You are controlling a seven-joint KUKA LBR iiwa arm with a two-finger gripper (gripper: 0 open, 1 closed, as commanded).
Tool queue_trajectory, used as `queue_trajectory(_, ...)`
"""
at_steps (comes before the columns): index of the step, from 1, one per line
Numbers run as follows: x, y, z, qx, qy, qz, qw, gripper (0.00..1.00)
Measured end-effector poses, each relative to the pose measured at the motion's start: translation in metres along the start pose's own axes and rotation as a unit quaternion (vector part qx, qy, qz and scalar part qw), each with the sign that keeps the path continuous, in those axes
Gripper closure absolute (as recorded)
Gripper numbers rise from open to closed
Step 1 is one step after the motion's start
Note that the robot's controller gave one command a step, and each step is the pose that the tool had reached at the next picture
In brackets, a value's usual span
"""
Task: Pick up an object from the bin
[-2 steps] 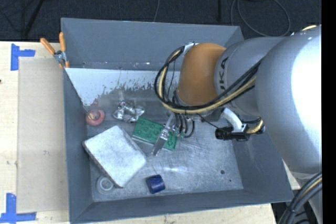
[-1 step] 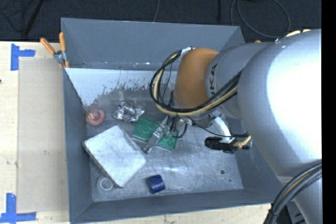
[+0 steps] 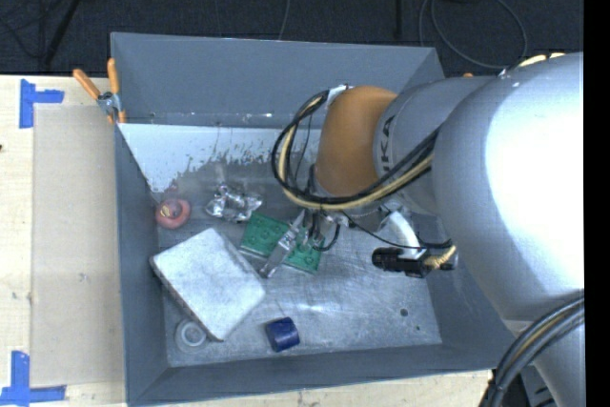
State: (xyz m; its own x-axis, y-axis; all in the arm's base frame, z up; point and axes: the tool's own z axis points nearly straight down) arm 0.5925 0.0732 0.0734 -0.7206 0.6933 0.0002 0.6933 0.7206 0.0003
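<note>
The gripper [image 3: 288, 250] sat down on a flat green circuit board [image 3: 255, 234] mid-bin, just right of a grey-white rectangular slab [image 3: 206, 282]. Its grip could not be told.

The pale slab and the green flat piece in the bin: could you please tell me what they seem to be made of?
Pale slab: probably foam or sponge; matte, speckled grey-white face, thick edge. Green flat piece: looks like rigid board, perhaps a circuit board; thin, flat, green with small pale marks. Neither is certain.
</note>
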Motion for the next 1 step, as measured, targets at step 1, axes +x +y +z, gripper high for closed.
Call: queue_trajectory(1,-0.0037,0.0021,-0.0045,-0.004,-0.0059,0.000,1.0000,1.00)
